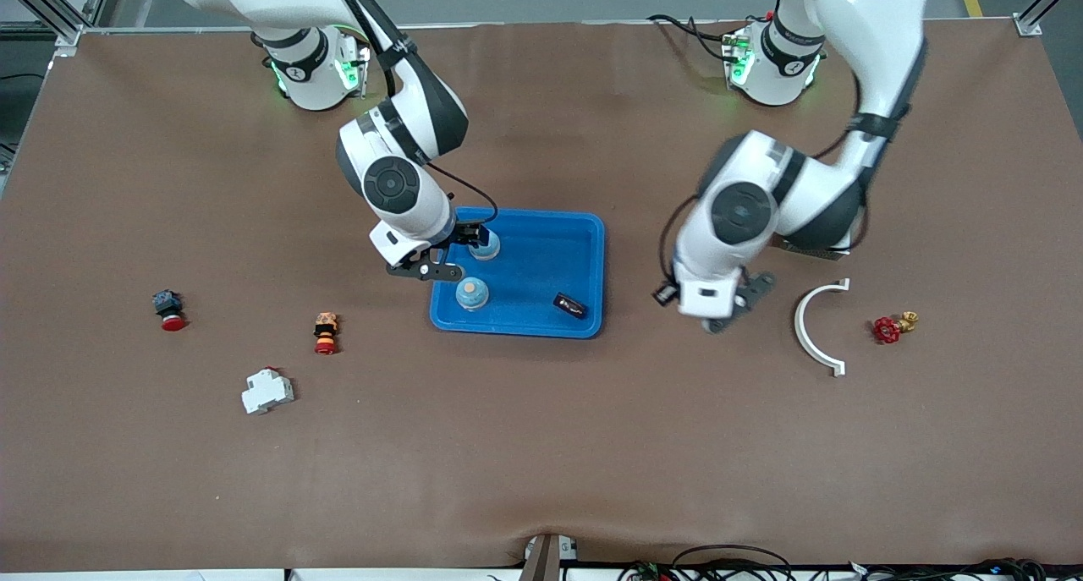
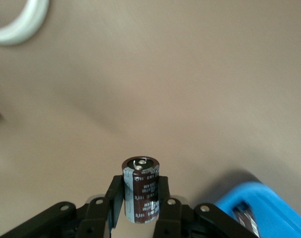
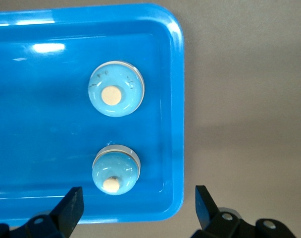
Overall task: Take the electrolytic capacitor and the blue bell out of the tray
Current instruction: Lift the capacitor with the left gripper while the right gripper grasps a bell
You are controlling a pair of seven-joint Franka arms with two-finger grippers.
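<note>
Two light-blue bells (image 1: 486, 244) (image 1: 472, 293) sit in the blue tray (image 1: 584, 226), at its end toward the right arm. They also show in the right wrist view (image 3: 116, 89) (image 3: 116, 170). My right gripper (image 1: 455, 251) (image 3: 138, 208) is open and empty, over that end of the tray beside the bells. My left gripper (image 1: 728, 310) (image 2: 140, 198) is shut on a dark brown capacitor (image 2: 140, 191), held upright over bare table between the tray and a white curved piece (image 1: 819, 327). Another dark capacitor (image 1: 570, 304) lies in the tray.
A red valve (image 1: 887, 330) lies beside the white curved piece toward the left arm's end. Toward the right arm's end lie a red push button (image 1: 169, 310), an orange and red button (image 1: 326, 333) and a white breaker (image 1: 267, 391).
</note>
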